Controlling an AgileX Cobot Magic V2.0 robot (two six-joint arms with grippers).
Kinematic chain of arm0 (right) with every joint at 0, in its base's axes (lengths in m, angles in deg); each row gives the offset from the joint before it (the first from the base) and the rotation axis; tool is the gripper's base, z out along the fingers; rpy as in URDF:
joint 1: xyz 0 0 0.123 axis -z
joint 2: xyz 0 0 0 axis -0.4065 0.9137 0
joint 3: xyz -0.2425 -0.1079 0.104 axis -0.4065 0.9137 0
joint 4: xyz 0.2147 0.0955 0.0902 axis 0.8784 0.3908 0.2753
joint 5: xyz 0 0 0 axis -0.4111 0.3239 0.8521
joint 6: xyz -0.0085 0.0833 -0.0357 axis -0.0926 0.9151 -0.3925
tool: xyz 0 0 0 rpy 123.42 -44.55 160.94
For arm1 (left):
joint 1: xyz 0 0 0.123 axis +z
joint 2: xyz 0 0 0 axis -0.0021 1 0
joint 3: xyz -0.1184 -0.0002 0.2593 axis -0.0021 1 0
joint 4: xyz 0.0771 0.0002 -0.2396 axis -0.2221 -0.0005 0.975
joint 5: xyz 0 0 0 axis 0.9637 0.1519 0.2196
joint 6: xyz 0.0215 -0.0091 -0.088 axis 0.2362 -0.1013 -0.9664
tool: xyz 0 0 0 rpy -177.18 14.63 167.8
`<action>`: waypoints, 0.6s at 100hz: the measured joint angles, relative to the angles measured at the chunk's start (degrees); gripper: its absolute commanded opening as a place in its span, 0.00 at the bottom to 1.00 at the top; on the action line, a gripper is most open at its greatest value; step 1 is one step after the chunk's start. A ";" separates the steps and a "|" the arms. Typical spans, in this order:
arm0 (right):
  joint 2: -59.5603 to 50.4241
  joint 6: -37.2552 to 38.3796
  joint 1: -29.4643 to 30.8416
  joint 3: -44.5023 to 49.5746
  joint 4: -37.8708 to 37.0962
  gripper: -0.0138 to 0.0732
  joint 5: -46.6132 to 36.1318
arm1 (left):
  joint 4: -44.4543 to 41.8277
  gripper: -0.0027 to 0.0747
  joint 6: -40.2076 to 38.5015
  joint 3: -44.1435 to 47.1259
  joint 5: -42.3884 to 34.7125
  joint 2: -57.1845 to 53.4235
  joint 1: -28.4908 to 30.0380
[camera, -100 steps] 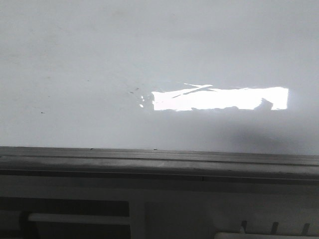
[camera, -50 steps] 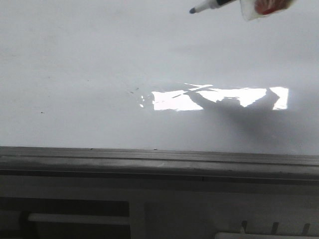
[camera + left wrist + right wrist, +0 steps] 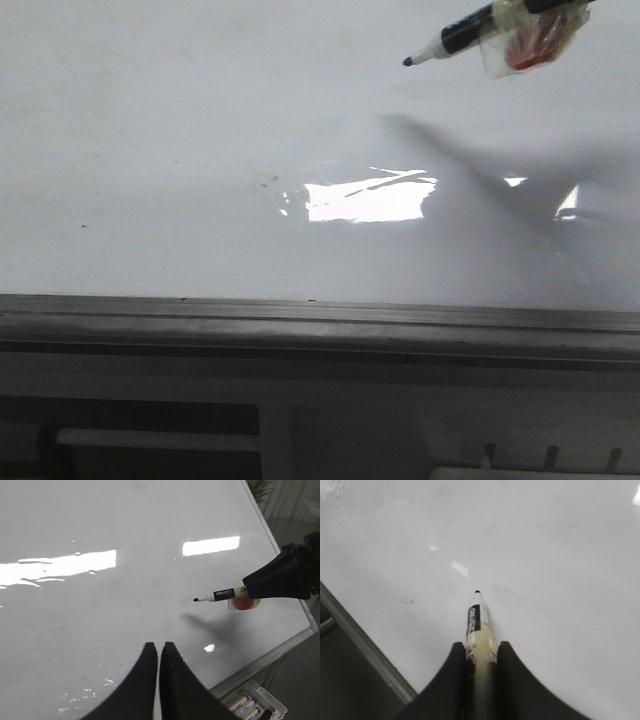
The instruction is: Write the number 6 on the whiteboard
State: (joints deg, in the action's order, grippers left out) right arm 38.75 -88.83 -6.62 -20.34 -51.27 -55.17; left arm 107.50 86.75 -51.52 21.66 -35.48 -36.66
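The whiteboard [image 3: 200, 150] is a large glossy white board with a glare patch and a grey frame edge [image 3: 300, 320]. No number 6 shows on it; only faint specks. My right gripper [image 3: 481, 647] is shut on a black and white marker [image 3: 479, 622] wrapped in yellowish tape, tip uncapped. In the front view the marker [image 3: 450, 42] enters from the top right, its tip above the board. In the left wrist view the right gripper [image 3: 250, 587] holds the marker [image 3: 217, 596] level over the board [image 3: 100, 605]. My left gripper [image 3: 159, 650] is shut and empty above the board.
A white tray with several spare markers [image 3: 247, 706] sits beyond the board's frame [image 3: 270, 655]. A grey slotted panel [image 3: 150, 435] lies below the board's near edge. A red blob in clear tape [image 3: 530, 45] hangs by the marker.
The marker in my right gripper has come in from the top right, down and further over the board. Its shadow now covers the right part of the glare patch.
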 measured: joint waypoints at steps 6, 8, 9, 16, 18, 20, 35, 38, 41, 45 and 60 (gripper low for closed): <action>0.10 0.28 0.26 -0.35 0.00 0.11 0.10 | 0.00 0.01 0.00 0.00 0.00 0.00 0.00; 0.09 0.42 0.26 -0.48 0.00 0.11 0.08 | 0.00 0.01 0.00 0.00 0.00 0.00 0.00; 0.09 0.42 0.26 -0.41 0.00 0.11 0.08 | 0.00 0.01 0.00 0.00 0.00 0.00 0.00; 0.38 0.54 0.26 -0.55 0.00 0.11 0.19 | 0.00 0.01 0.00 0.00 0.00 0.00 0.00; 0.59 0.54 0.26 -0.55 0.00 0.11 0.26 | 0.00 0.01 0.00 0.00 0.00 0.00 0.00; 0.75 0.62 0.26 -0.55 0.00 0.11 0.24 | 0.00 0.01 0.00 0.00 0.00 0.00 0.00; 2.54 1.39 0.26 -0.55 0.00 0.11 0.52 | 0.00 0.01 0.00 0.00 0.00 0.00 0.00; 2.85 1.79 0.26 -0.55 0.00 0.11 0.52 | 0.00 0.01 0.00 0.00 0.00 0.00 0.00; 3.11 2.02 0.26 -0.55 0.00 0.11 0.52 | 0.00 0.01 0.00 0.00 0.00 0.00 0.00; 3.50 2.45 0.26 -0.55 -0.10 0.11 0.52 | 0.00 0.01 0.00 0.00 0.00 0.00 0.00; 4.39 4.19 0.26 -0.55 -1.31 0.11 0.52 | 0.00 0.01 0.00 0.00 0.00 0.00 0.00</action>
State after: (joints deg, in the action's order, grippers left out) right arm 43.14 -84.64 -6.37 -20.90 -52.58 -54.65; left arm 107.50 86.75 -51.52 21.66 -35.48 -36.66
